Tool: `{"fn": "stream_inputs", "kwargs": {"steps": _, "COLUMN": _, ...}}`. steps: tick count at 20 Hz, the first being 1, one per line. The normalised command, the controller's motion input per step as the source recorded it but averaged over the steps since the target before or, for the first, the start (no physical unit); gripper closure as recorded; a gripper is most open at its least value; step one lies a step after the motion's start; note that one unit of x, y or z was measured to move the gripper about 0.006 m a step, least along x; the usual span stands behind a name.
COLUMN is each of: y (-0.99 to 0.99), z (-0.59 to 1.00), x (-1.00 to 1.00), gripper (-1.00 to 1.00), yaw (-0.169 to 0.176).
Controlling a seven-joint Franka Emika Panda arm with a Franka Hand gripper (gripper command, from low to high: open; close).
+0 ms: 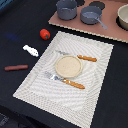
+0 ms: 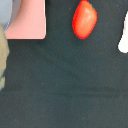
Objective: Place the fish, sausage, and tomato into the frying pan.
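Since all three toys lie on the dark table in the exterior view, none of the task looks done: the tomato (image 1: 45, 34) sits in the upper left of the frame, the fish (image 1: 31, 50) just below and left of it, and the sausage (image 1: 16, 67) lower still, near the left edge, all well apart from the frying pan (image 1: 91, 15), which rests empty on the pinkish board (image 1: 112, 31) at the top, its handle pointing toward the lower right. Beside the pan stand a deeper pot (image 1: 66, 8) and, cut off at the upper right edge, a beige bowl (image 1: 123, 17); a plate (image 1: 68, 66), knife (image 1: 82, 58) and fork (image 1: 64, 80) lie on the placemat (image 1: 95, 85) at centre. Neither arm nor gripper appears in this view. Turning to the wrist view, the tomato (image 2: 84, 19) shows at the top centre, blurred, and a white shape cut off at the right edge is probably the fish (image 2: 124, 41); a pink corner fills the upper left, likely the board (image 2: 29, 22). Only a beige fingertip is visible at the left edge, so whether the pincer is open or closed cannot be told. All three placements remain.
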Motion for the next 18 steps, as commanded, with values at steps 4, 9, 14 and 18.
{"fn": "stream_inputs", "kwargs": {"steps": 4, "y": -1.00, "z": -0.63, "x": -0.04, "gripper": -1.00, "yaw": 0.000}}
{"fn": "stream_inputs", "kwargs": {"steps": 9, "y": -1.00, "z": -0.61, "x": -0.01, "gripper": -1.00, "yaw": 0.000}}
{"fn": "stream_inputs", "kwargs": {"steps": 14, "y": -1.00, "z": -0.56, "x": 0.00, "gripper": -1.00, "yaw": 0.000}}
{"fn": "stream_inputs", "kwargs": {"steps": 18, "y": -1.00, "z": -0.51, "x": -0.03, "gripper": -1.00, "yaw": 0.001}}
